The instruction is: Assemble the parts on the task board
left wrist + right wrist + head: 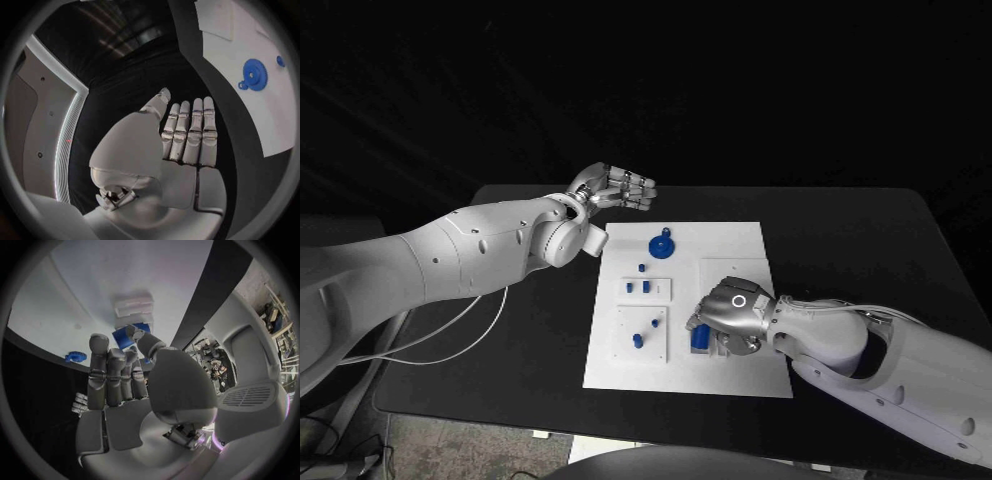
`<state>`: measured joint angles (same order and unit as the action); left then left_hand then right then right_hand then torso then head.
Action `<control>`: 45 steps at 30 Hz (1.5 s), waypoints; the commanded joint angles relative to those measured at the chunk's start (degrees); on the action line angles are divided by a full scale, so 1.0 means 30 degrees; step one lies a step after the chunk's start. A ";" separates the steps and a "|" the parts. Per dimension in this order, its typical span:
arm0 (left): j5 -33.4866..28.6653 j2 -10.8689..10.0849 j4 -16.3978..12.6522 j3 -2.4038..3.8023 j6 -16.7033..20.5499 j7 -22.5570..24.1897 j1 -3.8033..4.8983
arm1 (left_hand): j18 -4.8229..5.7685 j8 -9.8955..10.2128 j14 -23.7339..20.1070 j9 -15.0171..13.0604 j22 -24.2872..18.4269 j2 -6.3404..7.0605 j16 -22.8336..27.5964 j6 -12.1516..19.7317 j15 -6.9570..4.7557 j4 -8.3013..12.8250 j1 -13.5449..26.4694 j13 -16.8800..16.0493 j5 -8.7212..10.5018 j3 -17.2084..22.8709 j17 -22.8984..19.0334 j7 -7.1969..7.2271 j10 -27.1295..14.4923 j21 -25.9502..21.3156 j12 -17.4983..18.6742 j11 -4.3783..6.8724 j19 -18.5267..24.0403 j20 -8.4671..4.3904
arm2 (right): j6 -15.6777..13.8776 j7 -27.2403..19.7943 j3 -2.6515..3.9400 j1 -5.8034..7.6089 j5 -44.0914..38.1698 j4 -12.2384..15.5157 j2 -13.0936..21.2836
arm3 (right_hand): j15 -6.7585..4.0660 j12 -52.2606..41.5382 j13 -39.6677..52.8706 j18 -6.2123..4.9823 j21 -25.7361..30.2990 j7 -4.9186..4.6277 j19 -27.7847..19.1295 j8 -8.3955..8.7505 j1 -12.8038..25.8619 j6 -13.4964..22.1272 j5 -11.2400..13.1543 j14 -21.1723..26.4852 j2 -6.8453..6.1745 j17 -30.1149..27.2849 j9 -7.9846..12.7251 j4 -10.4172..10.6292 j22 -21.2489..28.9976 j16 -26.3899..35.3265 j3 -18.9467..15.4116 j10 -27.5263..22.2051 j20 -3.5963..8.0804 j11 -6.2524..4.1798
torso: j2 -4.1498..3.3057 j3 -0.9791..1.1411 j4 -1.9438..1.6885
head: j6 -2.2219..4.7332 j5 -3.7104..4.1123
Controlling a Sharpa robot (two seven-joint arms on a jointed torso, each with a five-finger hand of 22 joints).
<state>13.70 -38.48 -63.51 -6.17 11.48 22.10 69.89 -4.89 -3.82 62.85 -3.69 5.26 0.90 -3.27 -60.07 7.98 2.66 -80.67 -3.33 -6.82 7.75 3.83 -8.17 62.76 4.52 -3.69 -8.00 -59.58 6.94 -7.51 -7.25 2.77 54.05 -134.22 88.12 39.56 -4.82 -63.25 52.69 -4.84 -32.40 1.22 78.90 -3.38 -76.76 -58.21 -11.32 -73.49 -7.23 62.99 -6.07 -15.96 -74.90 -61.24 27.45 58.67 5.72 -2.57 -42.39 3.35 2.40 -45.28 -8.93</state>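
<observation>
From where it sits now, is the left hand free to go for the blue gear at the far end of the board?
Probably yes. The left hand hangs over the black table just beyond the task board, holding nothing, and the blue gear lies uncovered nearby. The right hand is busy at the board's right side, out of the way.

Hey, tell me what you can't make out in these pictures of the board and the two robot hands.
- Head view: the right robot hand covers the middle of the board's right side; the blue part under it is half hidden.
- Right wrist view: fingers overlap a blue block; whether it is gripped or only touched is unclear.
- Head view: the small blue pieces on the task board are too small to identify.
- Left wrist view: the blue gear sits by the rim, and the left robot hand is empty.
</observation>
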 commanded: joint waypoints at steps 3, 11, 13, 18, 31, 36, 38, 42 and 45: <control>-0.0090 0.0037 -0.0045 0.0012 -0.0435 -0.0018 0.0012 | 0.0097 0.0051 -0.0071 0.0007 -0.0034 -0.0148 -0.0082 0.0112 -0.0002 -0.0129 0.0054 0.0002 0.0187 -0.0017 0.0004 0.0030 -0.0145 0.0042 0.0045 -0.0004 -0.0079 0.0043 | 0.0041 -0.0122 -0.0011 0.0002 -0.0317 -0.0303 -0.0163 | -0.0013 -0.0124 -0.0081 -0.0279 -0.0092 -0.0114 -0.0029 -0.0086 0.0159 -0.0262 0.0163 -0.0128 0.0021 0.0019 -0.0017 -0.0036 -0.0796 -0.0080 0.0151 -0.0032 -0.0015 -0.0070 | -0.0017 0.0022 0.0001 | -0.0033 -0.0012; -0.0072 0.0041 -0.0073 0.0013 -0.0538 -0.0077 0.0014 | 0.0099 0.0051 -0.0079 0.0007 -0.0052 -0.0153 -0.0082 0.0120 0.0004 -0.0171 0.0046 0.0002 0.0278 -0.0067 0.0004 0.0028 -0.0150 0.0038 0.0042 -0.0007 -0.0077 0.0048 | -0.0190 -0.0119 -0.0030 0.0000 -0.0340 -0.0739 -0.0414 | 0.0004 -0.0155 -0.0223 -0.0302 -0.0233 -0.0293 0.0023 -0.0073 0.0190 -0.0613 0.0257 -0.0175 0.0032 0.0057 -0.0049 -0.0062 -0.0816 -0.0126 0.0325 -0.0040 -0.0028 -0.0032 | -0.0015 0.0042 -0.0003 | -0.0080 -0.0036; -0.0070 0.0037 -0.0080 0.0013 -0.0564 -0.0086 0.0014 | 0.0099 0.0051 -0.0079 0.0007 -0.0052 -0.0152 -0.0082 0.0120 0.0005 -0.0172 0.0046 0.0002 0.0279 -0.0068 0.0004 0.0028 -0.0150 0.0038 0.0042 -0.0007 -0.0077 0.0048 | -0.0231 -0.0146 -0.0032 -0.0001 -0.0343 -0.0812 -0.0474 | 0.0017 -0.0176 -0.0270 -0.0310 -0.0258 -0.0400 0.0021 -0.0082 0.0198 -0.0890 0.0401 -0.0197 0.0064 0.0082 -0.0074 -0.0073 -0.0817 -0.0154 0.0424 -0.0057 -0.0036 -0.0008 | -0.0009 0.0031 0.0000 | -0.0118 -0.0029; -0.0065 0.0023 -0.0100 0.0014 -0.0596 -0.0114 0.0015 | 0.0099 0.0054 -0.0081 0.0008 -0.0059 -0.0161 -0.0083 0.0129 0.0003 -0.0199 0.0049 0.0002 0.0316 -0.0095 0.0005 0.0028 -0.0147 0.0039 0.0042 -0.0006 -0.0083 0.0052 | -0.0264 -0.0206 -0.0053 -0.0005 -0.0344 -0.0953 -0.0594 | 0.0039 -0.0213 -0.0324 -0.0316 -0.0301 -0.0467 0.0016 -0.0082 0.0241 -0.1120 0.0525 -0.0202 0.0078 0.0092 -0.0062 -0.0073 -0.0822 -0.0163 0.0544 -0.0090 -0.0055 0.0014 | -0.0017 0.0033 0.0009 | -0.0142 -0.0033; -0.0023 0.0066 -0.0088 0.0015 -0.0679 -0.0180 0.0016 | 0.0102 0.0052 -0.0088 0.0007 -0.0086 -0.0188 -0.0080 0.0136 0.0010 -0.0256 0.0025 0.0002 0.0352 -0.0156 0.0004 0.0027 -0.0163 0.0031 0.0044 -0.0010 -0.0077 0.0058 | -0.0636 -0.0339 -0.0189 -0.0018 -0.0091 -0.1276 -0.0781 | 0.0130 -0.0245 -0.0596 -0.0387 -0.0410 -0.0954 0.0023 -0.0076 0.0314 -0.2425 0.0761 -0.0235 0.0179 0.0125 -0.0172 -0.0072 -0.0830 -0.0195 0.0731 -0.0218 -0.0117 0.0188 | 0.0006 0.0007 0.0036 | -0.0228 -0.0068; -0.0014 0.0074 -0.0085 0.0015 -0.0681 -0.0186 0.0016 | 0.0102 0.0052 -0.0088 0.0007 -0.0086 -0.0188 -0.0080 0.0136 0.0010 -0.0256 0.0025 0.0002 0.0352 -0.0156 0.0004 0.0027 -0.0163 0.0031 0.0044 -0.0010 -0.0077 0.0058 | -0.1140 -0.0565 -0.0199 -0.0019 0.0347 -0.1268 -0.0754 | 0.0155 -0.0220 -0.0842 -0.0458 -0.0493 -0.1115 0.0039 -0.0093 0.0333 -0.3040 0.0903 -0.0272 0.0274 0.0156 -0.0221 -0.0069 -0.0840 -0.0231 0.0730 -0.0307 -0.0156 0.0244 | 0.0009 0.0011 0.0018 | -0.0249 -0.0104; -0.0013 0.0068 -0.0088 0.0015 -0.0681 -0.0189 0.0016 | 0.0102 0.0052 -0.0088 0.0007 -0.0086 -0.0188 -0.0080 0.0136 0.0010 -0.0256 0.0025 0.0002 0.0352 -0.0156 0.0004 0.0027 -0.0163 0.0031 0.0044 -0.0010 -0.0077 0.0058 | -0.1382 -0.0687 -0.0200 -0.0019 0.0558 -0.1240 -0.0734 | 0.0167 -0.0225 -0.0908 -0.0475 -0.0549 -0.1159 0.0049 -0.0090 0.0336 -0.3166 0.0959 -0.0277 0.0297 0.0161 -0.0226 -0.0069 -0.0852 -0.0235 0.0736 -0.0317 -0.0170 0.0264 | 0.0007 0.0019 0.0012 | -0.0266 -0.0112; -0.0009 0.0050 -0.0090 0.0015 -0.0672 -0.0192 0.0016 | 0.0097 0.0048 -0.0100 0.0006 -0.0105 -0.0219 -0.0082 0.0142 0.0014 -0.0302 0.0018 0.0001 0.0354 -0.0198 0.0006 0.0025 -0.0173 0.0030 0.0041 -0.0016 -0.0084 0.0063 | -0.1863 -0.0941 -0.0200 -0.0019 0.0981 -0.1194 -0.0690 | 0.0177 -0.0234 -0.1008 -0.0509 -0.0556 -0.1187 0.0036 -0.0087 0.0324 -0.3371 0.1213 -0.0271 0.0328 0.0149 -0.0228 -0.0079 -0.0850 -0.0215 0.0781 -0.0350 -0.0193 0.0281 | 0.0003 0.0023 0.0005 | -0.0271 -0.0130; -0.0007 0.0038 -0.0096 0.0015 -0.0678 -0.0197 0.0016 | 0.0097 0.0048 -0.0100 0.0006 -0.0105 -0.0219 -0.0082 0.0142 0.0014 -0.0302 0.0018 0.0001 0.0354 -0.0198 0.0006 0.0025 -0.0173 0.0030 0.0041 -0.0016 -0.0084 0.0063 | -0.2157 -0.1174 -0.0198 -0.0019 0.1392 -0.1165 -0.0642 | 0.0176 -0.0244 -0.1060 -0.0525 -0.0602 -0.1197 0.0042 -0.0085 0.0319 -0.3439 0.1283 -0.0286 0.0319 0.0164 -0.0218 -0.0077 -0.0859 -0.0229 0.0811 -0.0370 -0.0196 0.0288 | -0.0004 0.0017 -0.0009 | -0.0302 -0.0180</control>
<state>13.74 -38.43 -63.65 -6.16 10.32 21.27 69.89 -4.89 -3.82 62.85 -3.69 5.00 0.90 -3.27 -60.07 7.98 2.02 -80.67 -3.33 -5.97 7.11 3.83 -8.17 62.76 4.52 -3.69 -8.00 -59.58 6.94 -11.59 -9.00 2.17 54.01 -132.22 84.40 37.68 -4.40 -63.67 49.57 -5.72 -33.85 -0.31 79.12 -3.36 -76.01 -66.17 -7.77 -73.90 -6.49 63.41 -6.32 -16.14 -74.93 -61.78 29.52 57.94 5.51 -1.84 -42.37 3.37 2.41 -46.13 -9.38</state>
